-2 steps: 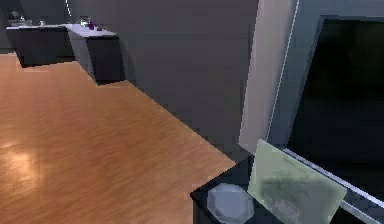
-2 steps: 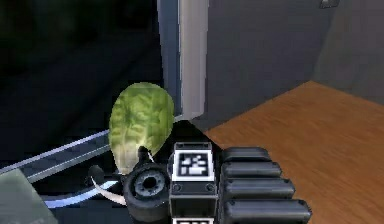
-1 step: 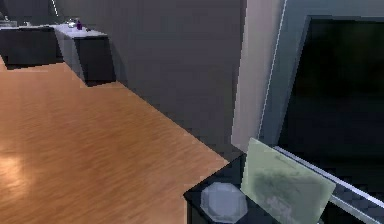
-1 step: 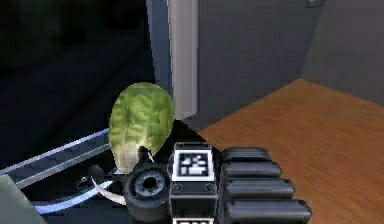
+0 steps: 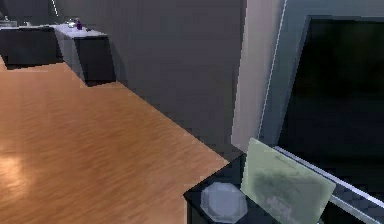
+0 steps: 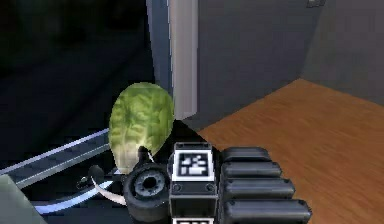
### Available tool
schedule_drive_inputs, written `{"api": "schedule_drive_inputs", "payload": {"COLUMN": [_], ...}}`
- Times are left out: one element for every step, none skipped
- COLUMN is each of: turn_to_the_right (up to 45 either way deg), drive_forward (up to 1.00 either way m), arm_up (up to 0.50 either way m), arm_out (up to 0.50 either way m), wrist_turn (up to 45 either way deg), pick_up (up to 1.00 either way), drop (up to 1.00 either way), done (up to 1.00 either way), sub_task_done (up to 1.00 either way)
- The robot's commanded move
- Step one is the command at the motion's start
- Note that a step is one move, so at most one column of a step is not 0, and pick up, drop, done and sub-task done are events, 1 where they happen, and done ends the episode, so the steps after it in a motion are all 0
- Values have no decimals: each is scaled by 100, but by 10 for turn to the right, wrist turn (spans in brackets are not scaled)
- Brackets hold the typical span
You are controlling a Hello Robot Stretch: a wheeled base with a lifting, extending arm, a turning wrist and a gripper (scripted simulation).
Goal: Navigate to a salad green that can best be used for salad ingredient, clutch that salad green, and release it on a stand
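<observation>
I count one salad green [image 6: 140,122], one gripper [image 6: 146,160] and two white marker squares [image 6: 192,164] on the arm [image 6: 255,190]. The salad green is a rounded, crinkled head, pale green with yellowish veins. It sits just beside the dark screen [image 6: 70,70], at its grey lower frame, right by the gripper. I cannot tell whether the claw grasps it. Below the dark screen I see one grey eight-sided object [image 5: 222,200] and one pale panel [image 5: 285,185].

Even, dimmish light; a pale sheen on the wood floor [image 5: 60,150], perhaps from overhead.
</observation>
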Motion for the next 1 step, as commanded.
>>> {"api": "schedule_drive_inputs", "payload": {"turn_to_the_right": [0], "drive_forward": [0], "arm_up": [0], "arm_out": [48], "wrist_turn": [0], "pick_up": [0], "drop": [0], "done": [0], "sub_task_done": [0]}}
